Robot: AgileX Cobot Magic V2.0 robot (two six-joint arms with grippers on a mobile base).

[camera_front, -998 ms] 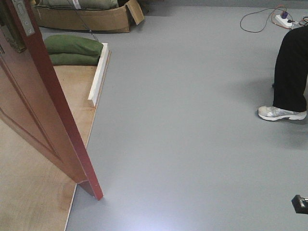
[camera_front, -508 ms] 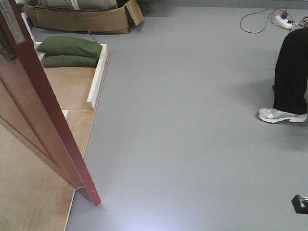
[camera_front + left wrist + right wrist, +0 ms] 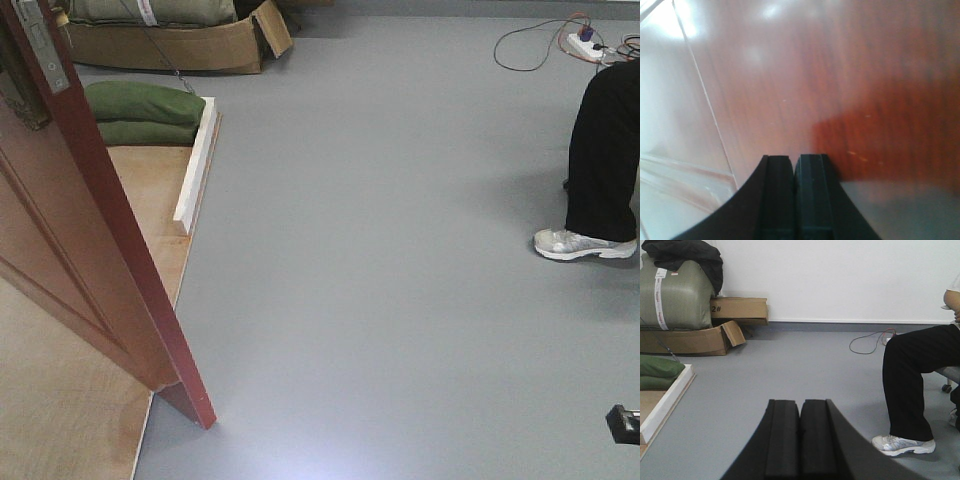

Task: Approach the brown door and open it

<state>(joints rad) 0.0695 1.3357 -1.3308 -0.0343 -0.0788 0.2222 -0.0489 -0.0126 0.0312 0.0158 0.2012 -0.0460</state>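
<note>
Change: brown door (image 3: 90, 250) is covering more wooden floor (image 3: 60, 400) than before.
Left gripper (image 3: 793, 162): jaws are lying together, facing the door panel.
Right gripper (image 3: 800, 407): jaws are lying together, empty.
Door: standing ajar at 9 o'clock.
Person (image 3: 600, 150): sitting at 3 o'clock.

The smooth grey floor (image 3: 400, 300) carries a pale plywood sheet (image 3: 60, 420) at left, edged by a white wooden batten (image 3: 197, 160). Two stacked green cushions (image 3: 140, 112) lie at the sheet's far end, against the batten. Beyond them stands a brown cardboard box (image 3: 180, 45). At far right are a white power strip (image 3: 585, 42) with a looped cable (image 3: 530, 45), and a white sneaker (image 3: 583, 244).
</note>
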